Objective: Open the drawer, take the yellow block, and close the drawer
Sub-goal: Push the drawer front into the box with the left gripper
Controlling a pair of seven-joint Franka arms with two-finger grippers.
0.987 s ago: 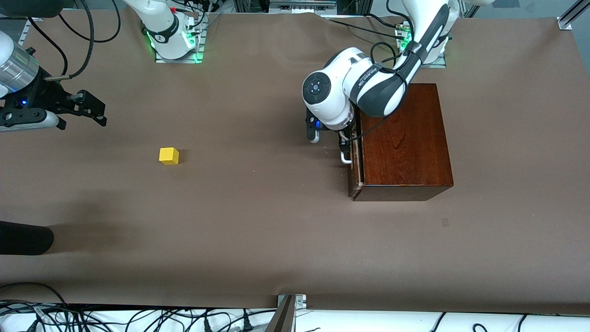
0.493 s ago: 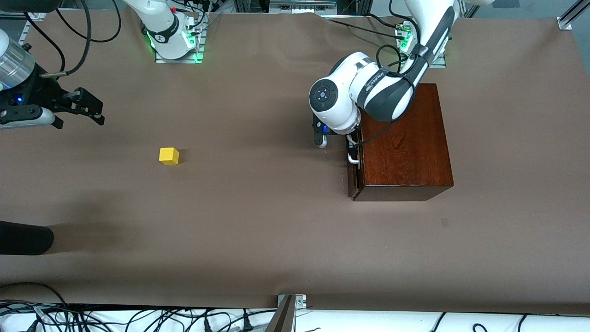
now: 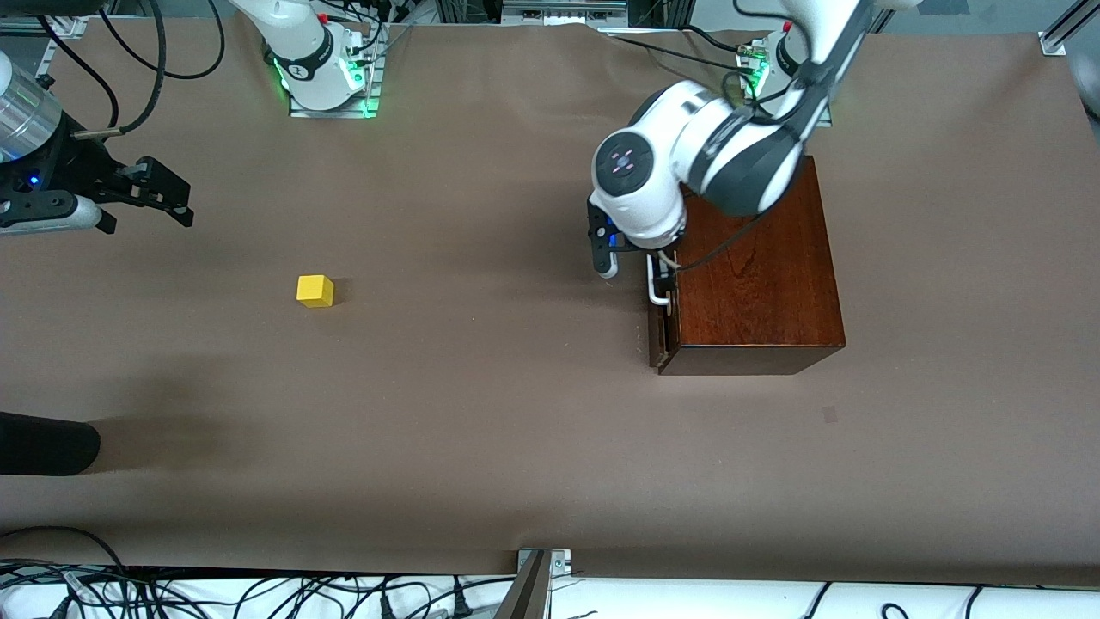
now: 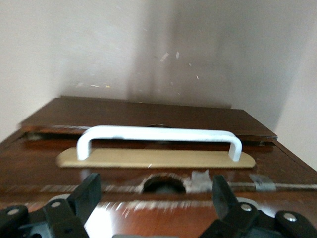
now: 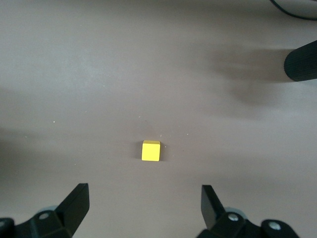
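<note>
The yellow block (image 3: 315, 291) lies on the bare table toward the right arm's end, and the right wrist view shows it (image 5: 151, 150) ahead of the fingertips. My right gripper (image 3: 184, 203) hangs open and empty over the table, apart from the block; its fingers (image 5: 74, 203) are spread wide. The drawer (image 3: 663, 331) of the dark wooden box (image 3: 756, 275) is pushed in, with only a thin dark seam showing. My left gripper (image 3: 663, 273) is open above the drawer's white handle (image 3: 657, 292) and holds nothing. In the left wrist view, the handle (image 4: 158, 135) lies ahead of the fingertips.
A black rounded object (image 3: 43, 443) juts in at the table's edge at the right arm's end, nearer the front camera than the block. Both arm bases (image 3: 322, 64) stand along the table's back edge. Cables hang along the front edge.
The drawer's pale gap has closed as the left arm moved toward the box. The left gripper has since pulled up off the handle. The right gripper has drifted slightly away from the block.
</note>
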